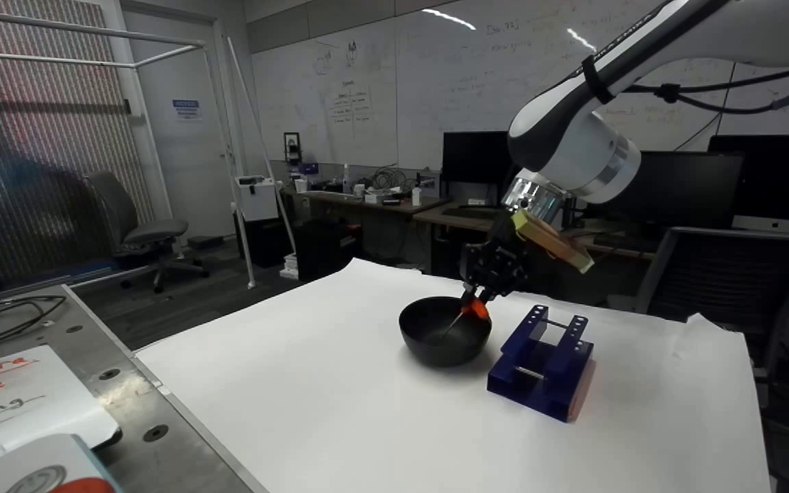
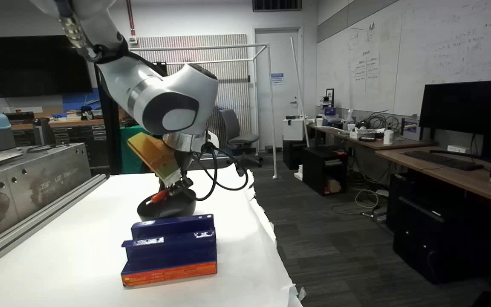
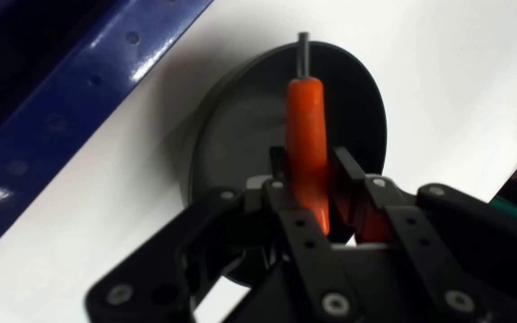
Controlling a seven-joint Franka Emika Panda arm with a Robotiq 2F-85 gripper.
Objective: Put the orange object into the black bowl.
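The black Robotiq gripper (image 3: 311, 163) grips an orange-handled screwdriver (image 3: 305, 121), its fingertips (image 3: 349, 165) set on either side of the handle. The tool is held over the matte black bowl (image 3: 240, 130). In the wrist view the metal shaft (image 3: 303, 56) points away from the gripper, and its end passes across the line of the bowl's rim. In an exterior view the shaft slants down against the dark inside of the bowl (image 1: 439, 352), with the orange handle (image 1: 478, 308) seen at the rim; whether the tip touches the bowl cannot be told. In an exterior view the screwdriver (image 2: 159, 196) shows as a short orange length against the dark bowl.

The bowl stands mouth up on white paper (image 1: 312, 390). A dark blue rack (image 1: 555, 373) stands near it, with bare paper between the two in the wrist view. In an exterior view the rack (image 2: 168, 251) hides part of the bowl, and an orange strip (image 2: 171, 273) with lettering too small to read runs along its lower edge.

The white and black Franka Panda arm (image 1: 603, 154) reaches down from above, with a flat yellow-and-orange piece (image 2: 154, 155) beside the gripper. Behind, in both exterior views, are a whiteboard (image 1: 435, 96) with faint writing, monitors (image 2: 467, 113), a grey office chair (image 1: 155, 229) and a door (image 1: 185, 157) with a blue-and-white notice (image 1: 188, 109). A handwritten sheet (image 1: 18, 404) lies on a metal slab (image 1: 131, 404) at one side
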